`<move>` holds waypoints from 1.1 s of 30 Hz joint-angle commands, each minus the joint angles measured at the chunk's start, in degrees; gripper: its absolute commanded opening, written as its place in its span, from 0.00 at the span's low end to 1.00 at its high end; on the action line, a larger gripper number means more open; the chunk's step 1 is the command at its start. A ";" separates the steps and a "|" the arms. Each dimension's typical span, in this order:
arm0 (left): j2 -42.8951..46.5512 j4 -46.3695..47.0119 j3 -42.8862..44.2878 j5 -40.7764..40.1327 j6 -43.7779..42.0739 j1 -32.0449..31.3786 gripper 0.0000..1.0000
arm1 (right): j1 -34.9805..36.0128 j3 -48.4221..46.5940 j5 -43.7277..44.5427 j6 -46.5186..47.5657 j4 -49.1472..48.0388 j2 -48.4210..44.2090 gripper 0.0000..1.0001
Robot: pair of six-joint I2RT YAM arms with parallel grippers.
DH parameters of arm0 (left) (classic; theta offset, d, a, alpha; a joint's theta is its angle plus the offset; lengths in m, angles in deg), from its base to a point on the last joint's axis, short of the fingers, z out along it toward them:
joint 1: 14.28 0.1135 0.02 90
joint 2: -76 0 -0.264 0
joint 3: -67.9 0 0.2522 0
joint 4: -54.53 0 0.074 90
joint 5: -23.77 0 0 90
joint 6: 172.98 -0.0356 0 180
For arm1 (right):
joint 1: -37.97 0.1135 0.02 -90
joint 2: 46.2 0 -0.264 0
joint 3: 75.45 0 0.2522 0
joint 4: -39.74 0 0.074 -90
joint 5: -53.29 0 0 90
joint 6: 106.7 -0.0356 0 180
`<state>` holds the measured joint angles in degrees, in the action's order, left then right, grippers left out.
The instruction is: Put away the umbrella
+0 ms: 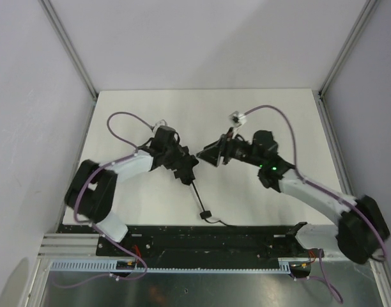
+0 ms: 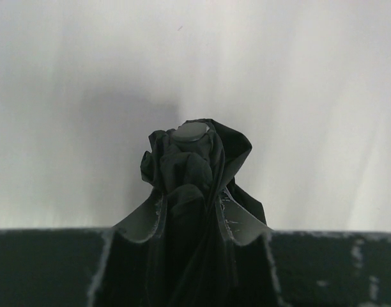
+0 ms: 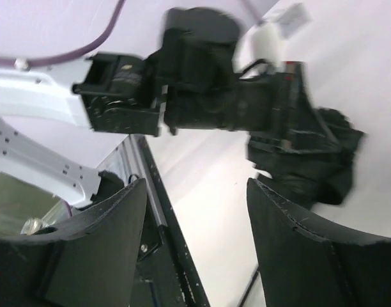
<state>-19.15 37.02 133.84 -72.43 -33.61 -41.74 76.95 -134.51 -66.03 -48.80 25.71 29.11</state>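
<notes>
The umbrella is held with its fabric end up off the white table (image 1: 259,115). Its thin dark shaft (image 1: 197,197) runs toward me to the small black knob handle (image 1: 205,215), with the strap (image 1: 219,222) beside it. My left gripper (image 1: 185,167) is shut on the bunched black fabric end. In the left wrist view the fabric (image 2: 194,166), with its round tip cap (image 2: 190,132), sticks out beyond my left gripper (image 2: 192,203). My right gripper (image 1: 213,154) is open and empty, just right of the fabric end. In the right wrist view, my right gripper (image 3: 195,192) faces the fabric (image 3: 329,157) held by the left gripper.
The black and metal rail (image 1: 234,240) with the arm bases runs along the near table edge. Grey walls and aluminium posts (image 1: 71,48) close in the table on three sides. A small white tag (image 1: 236,117) sits on the right arm's purple cable.
</notes>
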 commanded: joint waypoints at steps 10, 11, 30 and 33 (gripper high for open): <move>27.93 54.76 -13.91 4.74 -51.47 -7.41 0.00 | -7.77 -1.11 9.74 8.93 39.01 -24.81 0.69; 28.06 57.47 -15.43 6.61 -53.62 -7.95 0.00 | -7.77 -1.11 9.60 8.96 39.60 -25.67 0.69; 6.43 99.77 -47.92 4.62 -37.96 -19.40 0.00 | -3.52 8.01 7.56 8.72 36.29 -27.51 0.73; 12.66 99.58 -47.81 7.87 -33.33 -19.21 0.00 | -0.77 8.35 4.74 9.85 34.71 -24.99 0.78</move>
<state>-10.12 122.21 88.34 -68.25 -75.51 -60.78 73.21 -126.23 -57.83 -40.29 65.66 2.10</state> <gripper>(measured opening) 0.251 0.754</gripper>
